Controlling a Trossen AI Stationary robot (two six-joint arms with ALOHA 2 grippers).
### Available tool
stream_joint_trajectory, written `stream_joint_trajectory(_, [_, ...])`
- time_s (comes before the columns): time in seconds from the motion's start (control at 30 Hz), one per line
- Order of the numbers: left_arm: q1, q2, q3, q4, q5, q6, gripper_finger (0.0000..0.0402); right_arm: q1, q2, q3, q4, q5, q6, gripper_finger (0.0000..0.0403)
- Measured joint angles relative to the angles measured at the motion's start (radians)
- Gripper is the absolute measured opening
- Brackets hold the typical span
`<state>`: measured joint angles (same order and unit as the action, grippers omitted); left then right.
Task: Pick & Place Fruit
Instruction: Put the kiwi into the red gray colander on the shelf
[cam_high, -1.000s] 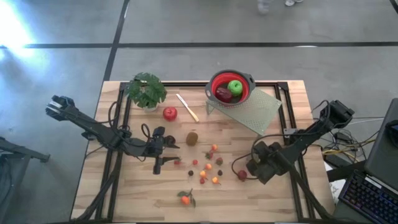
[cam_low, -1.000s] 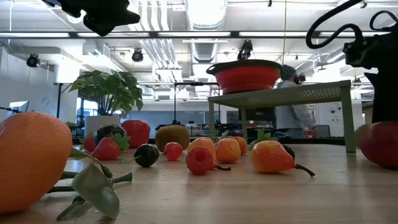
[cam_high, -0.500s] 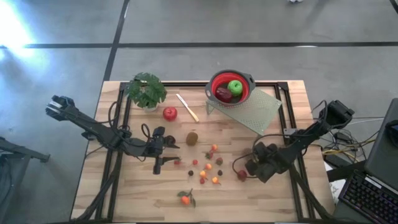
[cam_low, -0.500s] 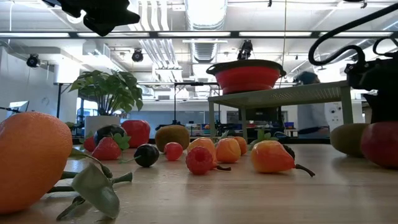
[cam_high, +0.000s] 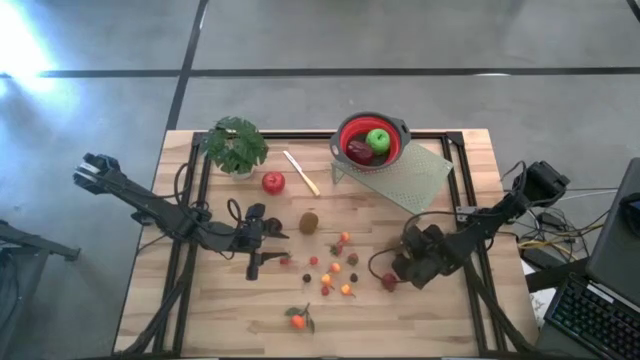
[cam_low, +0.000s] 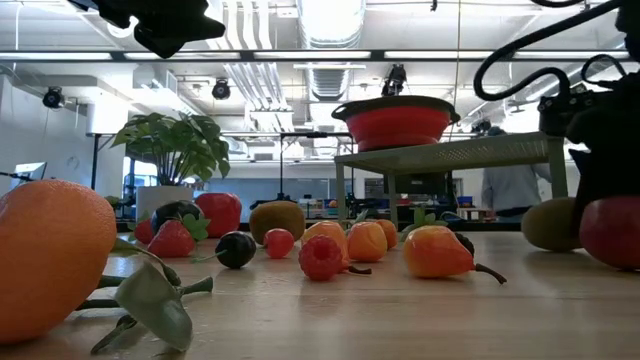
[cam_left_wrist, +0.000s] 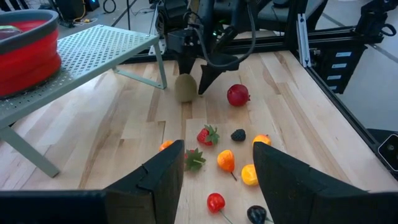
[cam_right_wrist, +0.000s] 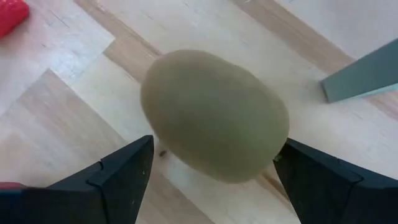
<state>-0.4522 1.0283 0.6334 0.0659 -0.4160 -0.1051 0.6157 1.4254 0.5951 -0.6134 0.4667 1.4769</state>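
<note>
Wooden worktop scene: right gripper (cam_right_wrist: 211, 180) sits open straddling a kiwi (cam_right_wrist: 214, 115) by the right edge, seemingly about to grab it.

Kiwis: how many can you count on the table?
2. One kiwi lies mid-table; the other kiwi sits between the right tool's open fingers. More may be hidden.

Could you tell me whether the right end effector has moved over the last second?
Yes. In the high view the right end effector has crept left, away from the table's right edge, toward the small fruit.
</note>
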Motion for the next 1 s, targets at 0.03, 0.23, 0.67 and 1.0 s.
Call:
stream_joint_trajectory(0.03, [0.000,0.000,0.000,0.000,0.000,0.000,0.0197,0.000,0.000,0.004,0.004,-0.015,-0.002,0.0314])
stream_joint_trajectory(0.23, [0.000,0.000,0.000,0.000,0.000,0.000,0.0197,0.002,0.000,0.044,0.017,-0.126,-0.019,0.0322])
stream_joint_trajectory(0.67, [0.000,0.000,0.000,0.000,0.000,0.000,0.0197,0.002,0.000,0.165,0.013,-0.100,-0.157,0.0284])
stream_joint_trajectory(1.0, [0.000,0.000,0.000,0.000,0.000,0.000,0.0197,-0.043,0.000,0.185,-0.020,-0.062,-0.207,0.0283])
